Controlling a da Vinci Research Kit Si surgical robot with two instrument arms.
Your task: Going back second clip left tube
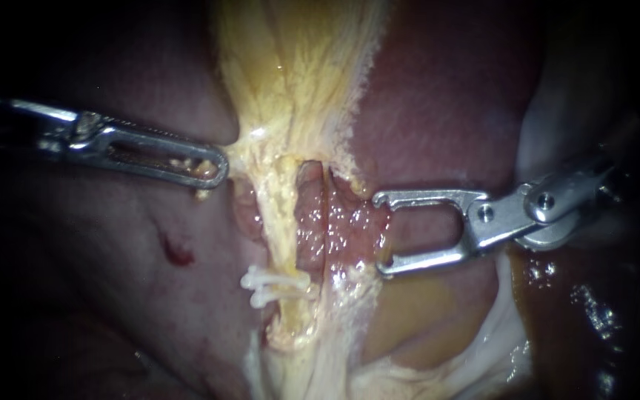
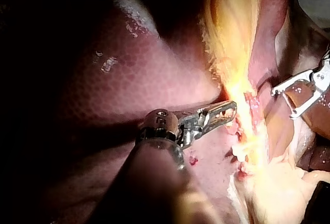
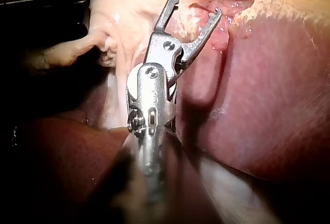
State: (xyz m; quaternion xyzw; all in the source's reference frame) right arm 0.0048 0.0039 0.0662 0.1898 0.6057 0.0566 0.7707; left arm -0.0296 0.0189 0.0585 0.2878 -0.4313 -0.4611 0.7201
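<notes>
A yellowish band of tissue (image 1: 290,89) runs down the middle and narrows into the left tube (image 1: 281,222). Two white clips (image 1: 275,287) sit across this tube low down. Right of it lies pink glistening tissue (image 1: 338,222). My left instrument (image 1: 218,167) has its jaws shut on the band's left edge, which is drawn toward them; the left wrist view shows the same hold by my left instrument (image 2: 230,109). My right instrument (image 1: 381,233) stands with jaws wide open and empty just right of the pink tissue, apart from the clips. It also appears as the right instrument (image 3: 195,6) in its own wrist view and as the right instrument (image 2: 282,103) in the left wrist view.
Dark red liver (image 1: 112,296) lies left of the band and liver (image 1: 446,104) right of it. A small red spot (image 1: 177,252) marks the left lobe. Pale whitish tissue (image 1: 557,96) sits behind the right instrument's shaft, with yellow-brown fluid (image 1: 424,311) below its jaws.
</notes>
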